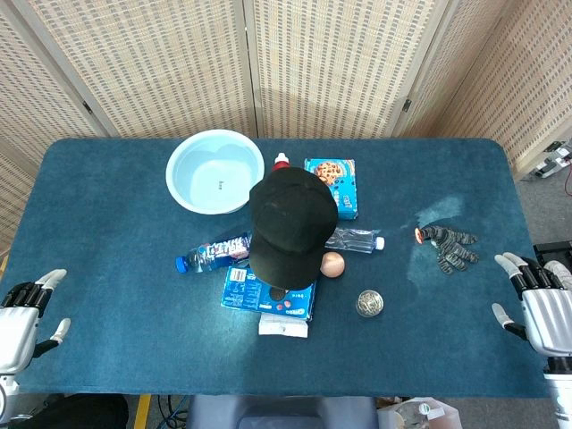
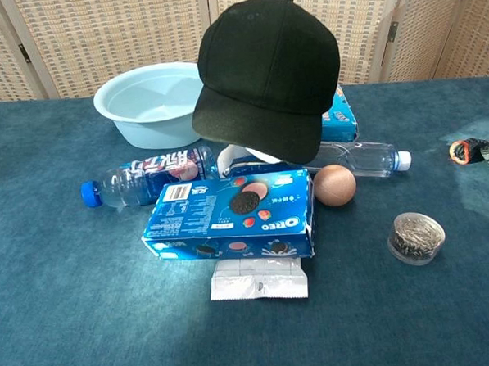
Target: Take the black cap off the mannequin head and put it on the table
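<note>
A black cap (image 1: 288, 223) (image 2: 265, 75) sits on the mannequin head at the table's middle, its brim toward me. Only a small white part of the mannequin head (image 2: 259, 155) shows under the brim in the chest view. My left hand (image 1: 22, 315) hovers at the table's near left edge, fingers apart, holding nothing. My right hand (image 1: 542, 304) is at the near right edge, fingers spread and empty. Both hands are far from the cap and appear only in the head view.
Around the cap lie an Oreo box (image 2: 230, 218), a white packet (image 2: 258, 279), a blue-capped bottle (image 2: 142, 177), a clear bottle (image 2: 366, 157), a brown ball (image 2: 334, 185) and a small jar (image 2: 415, 238). A light-blue basin (image 1: 214, 170) and cookie box (image 1: 332, 186) stand behind. A glove (image 1: 450, 244) lies right.
</note>
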Robot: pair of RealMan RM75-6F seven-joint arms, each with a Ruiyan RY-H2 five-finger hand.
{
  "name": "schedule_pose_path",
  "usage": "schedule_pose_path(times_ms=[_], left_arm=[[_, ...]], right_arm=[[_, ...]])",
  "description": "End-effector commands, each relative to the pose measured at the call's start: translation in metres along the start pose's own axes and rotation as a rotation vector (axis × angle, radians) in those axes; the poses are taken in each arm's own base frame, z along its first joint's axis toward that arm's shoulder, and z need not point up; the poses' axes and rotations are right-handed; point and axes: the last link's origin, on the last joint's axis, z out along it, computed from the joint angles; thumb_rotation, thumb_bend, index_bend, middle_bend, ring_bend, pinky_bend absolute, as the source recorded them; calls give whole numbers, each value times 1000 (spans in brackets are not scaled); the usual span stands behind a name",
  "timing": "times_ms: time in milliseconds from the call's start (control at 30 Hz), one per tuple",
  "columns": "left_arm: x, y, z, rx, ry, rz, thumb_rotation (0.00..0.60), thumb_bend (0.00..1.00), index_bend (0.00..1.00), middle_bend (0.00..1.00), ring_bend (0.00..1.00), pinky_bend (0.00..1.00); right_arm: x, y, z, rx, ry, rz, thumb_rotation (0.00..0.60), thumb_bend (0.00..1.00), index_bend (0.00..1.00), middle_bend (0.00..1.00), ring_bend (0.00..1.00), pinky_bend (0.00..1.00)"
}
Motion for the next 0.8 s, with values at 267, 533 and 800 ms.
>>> schedule_pose_path(times_ms=[267, 533, 800], left_arm=[[-1, 6, 2, -51, -7, -25, 600, 303, 129, 164, 209, 150], [1, 23, 10, -175, -11, -82, 600, 302, 133, 164, 211, 150], [1, 46, 31, -351, -59, -137, 600, 302, 159, 211, 323, 176]], right_arm=[[6, 2, -1, -8, 21, -8, 600, 277, 169, 176, 140, 263], [18, 5, 2, -10, 50, -24, 600, 278, 169, 176, 140, 264], [24, 7, 1, -8, 67, -28, 600, 278, 169, 176, 140, 264]])
